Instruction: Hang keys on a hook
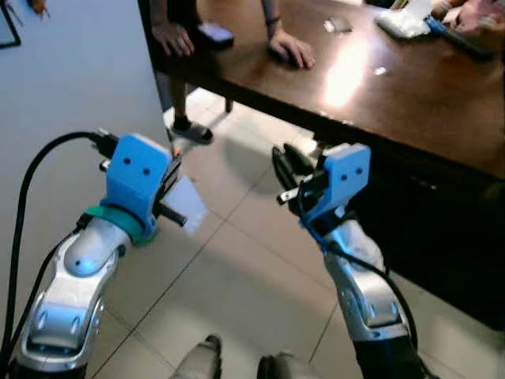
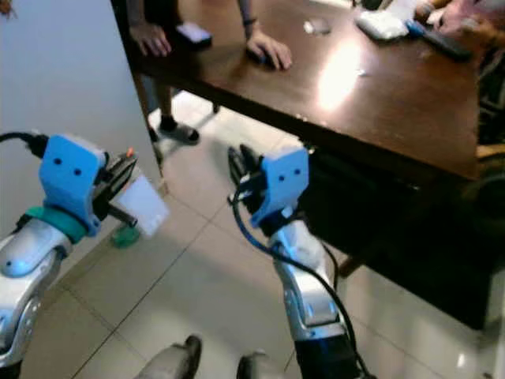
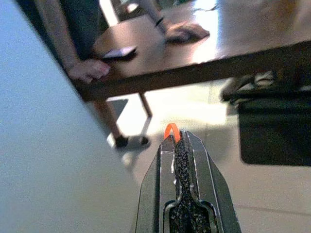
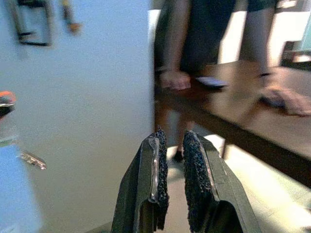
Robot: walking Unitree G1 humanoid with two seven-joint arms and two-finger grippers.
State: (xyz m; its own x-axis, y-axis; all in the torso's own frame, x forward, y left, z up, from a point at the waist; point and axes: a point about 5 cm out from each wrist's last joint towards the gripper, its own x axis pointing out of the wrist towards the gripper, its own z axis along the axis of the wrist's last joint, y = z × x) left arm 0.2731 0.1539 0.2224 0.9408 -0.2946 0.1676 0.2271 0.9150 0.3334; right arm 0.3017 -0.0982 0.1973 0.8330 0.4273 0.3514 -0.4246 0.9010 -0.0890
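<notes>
My left gripper [image 1: 172, 163] is raised beside the pale wall [image 1: 71, 87] and is shut on a small orange loop [image 3: 171, 131] that pokes out between its fingertips. A white tag [image 1: 188, 204] hangs just below those fingers. A silver key blade can be made out beside the tag. High on the wall sit a small brownish object [image 4: 71, 18], possibly a hook, and a dark frame [image 4: 32, 23]. My right gripper [image 1: 284, 158] is held up in front of the table edge, its pads [image 4: 159, 160] a narrow gap apart with nothing between them.
A dark wooden table [image 1: 379, 87] fills the right and far side. A person stands behind it with both hands [image 1: 290, 49] on top, next to a phone [image 1: 215, 33], and a foot [image 1: 189, 129] on the tiled floor [image 1: 237, 292].
</notes>
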